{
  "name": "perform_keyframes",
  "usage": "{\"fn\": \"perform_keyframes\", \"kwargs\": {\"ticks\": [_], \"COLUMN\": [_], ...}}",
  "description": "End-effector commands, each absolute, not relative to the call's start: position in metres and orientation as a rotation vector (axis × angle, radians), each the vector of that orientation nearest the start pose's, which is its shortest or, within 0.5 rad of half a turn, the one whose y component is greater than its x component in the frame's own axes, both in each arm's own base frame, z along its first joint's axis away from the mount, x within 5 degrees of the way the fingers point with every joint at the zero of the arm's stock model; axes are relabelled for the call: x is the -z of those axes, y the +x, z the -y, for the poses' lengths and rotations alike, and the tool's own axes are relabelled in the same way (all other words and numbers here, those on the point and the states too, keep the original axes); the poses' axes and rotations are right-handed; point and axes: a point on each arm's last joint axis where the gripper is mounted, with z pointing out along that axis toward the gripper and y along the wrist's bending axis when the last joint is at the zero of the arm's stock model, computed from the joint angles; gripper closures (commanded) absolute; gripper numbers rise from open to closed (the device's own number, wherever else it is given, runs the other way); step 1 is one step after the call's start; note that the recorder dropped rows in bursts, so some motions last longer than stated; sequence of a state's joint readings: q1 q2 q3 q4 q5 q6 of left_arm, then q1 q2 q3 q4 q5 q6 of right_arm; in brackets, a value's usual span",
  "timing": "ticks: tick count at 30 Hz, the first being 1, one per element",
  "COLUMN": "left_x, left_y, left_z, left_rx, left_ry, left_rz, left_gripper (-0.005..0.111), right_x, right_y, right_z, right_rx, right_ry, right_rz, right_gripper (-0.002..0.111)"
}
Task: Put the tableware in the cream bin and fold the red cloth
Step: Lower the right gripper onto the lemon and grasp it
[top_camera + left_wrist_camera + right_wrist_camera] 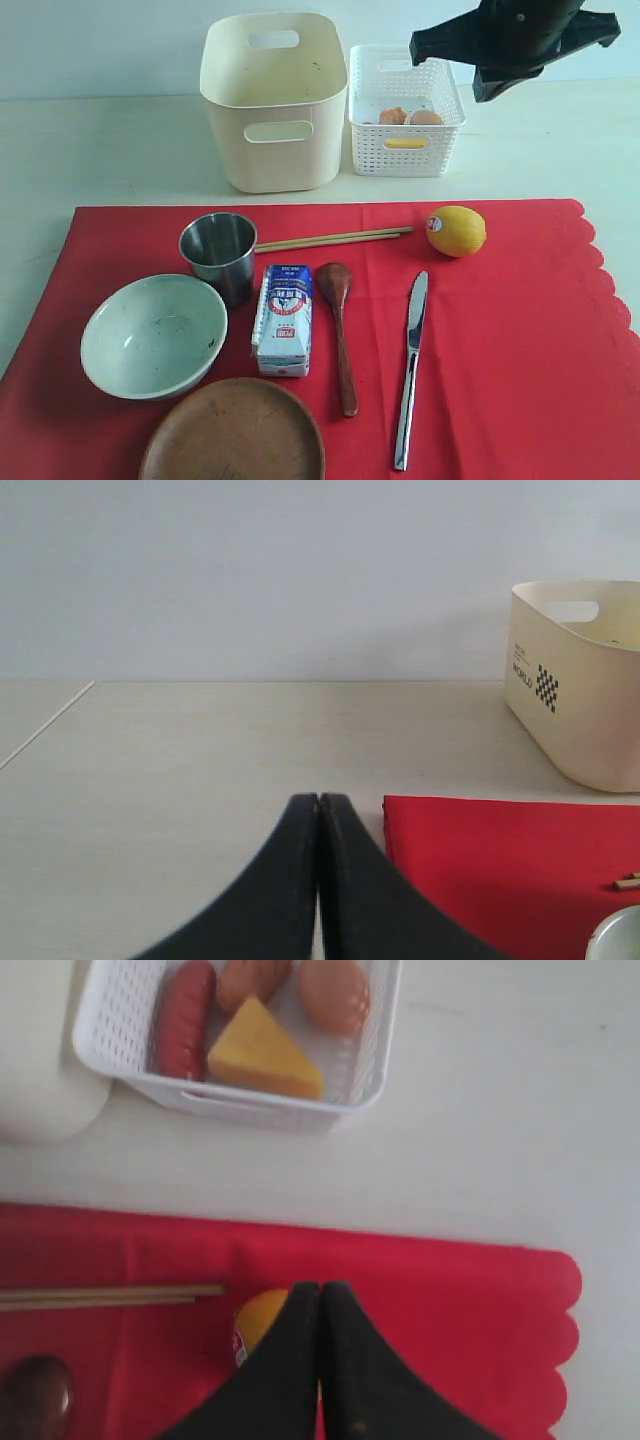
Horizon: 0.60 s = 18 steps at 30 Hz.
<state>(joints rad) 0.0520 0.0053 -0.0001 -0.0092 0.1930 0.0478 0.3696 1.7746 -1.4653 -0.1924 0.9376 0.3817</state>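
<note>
The red cloth (pixel 500 330) lies spread flat on the table. On it stand the steel cup (pixel 220 250), the pale bowl (pixel 152 335), the brown plate (pixel 232 432), the wooden spoon (pixel 340 330), the chopsticks (pixel 330 239) and the silver knife (pixel 410 368). The cream bin (pixel 273 100) stands behind the cloth. My right gripper (pixel 320 1288) is shut and empty, held high above the lemon (pixel 258 1320); its arm (pixel 515 35) shows at the upper right. My left gripper (pixel 319 800) is shut and empty, over bare table beside the cloth's corner (pixel 500 850); the exterior view does not show it.
A blue-and-white milk carton (pixel 284 320) stands between bowl and spoon. The lemon (pixel 456 230) rests on the cloth's far right part. A white lattice basket (pixel 405 110) beside the bin holds a cheese wedge (pixel 262 1055), a sausage (pixel 184 1015), an egg and a lumpy brown piece of food.
</note>
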Motion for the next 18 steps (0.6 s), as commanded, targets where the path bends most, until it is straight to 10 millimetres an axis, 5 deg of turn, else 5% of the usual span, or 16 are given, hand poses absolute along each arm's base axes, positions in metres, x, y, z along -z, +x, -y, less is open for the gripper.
{"fn": "perform_keyframes", "kwargs": {"ticks": [1,18], "left_x": [-0.196,-0.196], "left_y": [0.056,0.056], "left_z": [-0.002,-0.002], "left_rx": [-0.053,-0.053], "left_ry": [-0.010,-0.010], "left_rz": [-1.677,-1.677], "left_gripper": [0.104,0.104], "right_x": [-0.260,-0.208], "right_y": [0.360,0.362], "right_z": [-0.123,-0.161], "right_rx": [0.062,0.197], "right_ry": [-0.037,-0.321], "right_rz": [-2.801,-2.884], "right_gripper": [0.103,0.035]}}
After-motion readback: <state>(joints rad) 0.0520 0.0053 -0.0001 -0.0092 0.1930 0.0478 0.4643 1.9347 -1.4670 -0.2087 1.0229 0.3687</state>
